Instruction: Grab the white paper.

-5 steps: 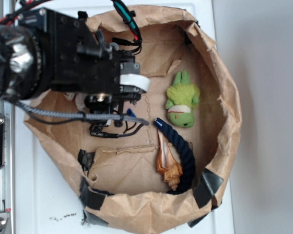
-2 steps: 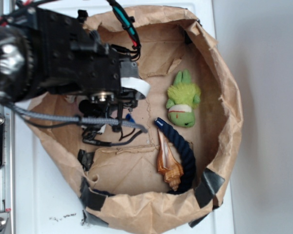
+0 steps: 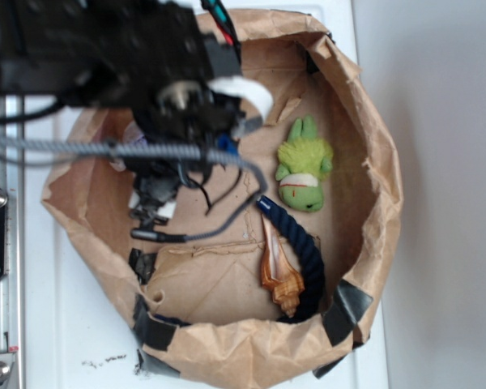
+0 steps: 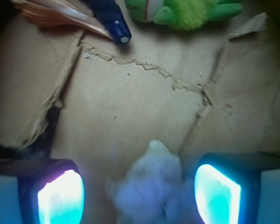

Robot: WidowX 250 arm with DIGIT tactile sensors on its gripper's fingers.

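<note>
Shifted up and rightward since a second ago, gripper now higher over brown paper bag. Spread wide, fingers flanking white paper on bag floor, not clamped. Green plush toy, navy rope unmoved.

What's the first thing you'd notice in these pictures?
The big black robot arm fills the upper left, over a brown paper bag opened like a bowl. Inside, a bright green plush toy lies on the right, above a navy rope and a seashell. In the wrist view, the white paper sits between the glowing gripper fingers.
</note>
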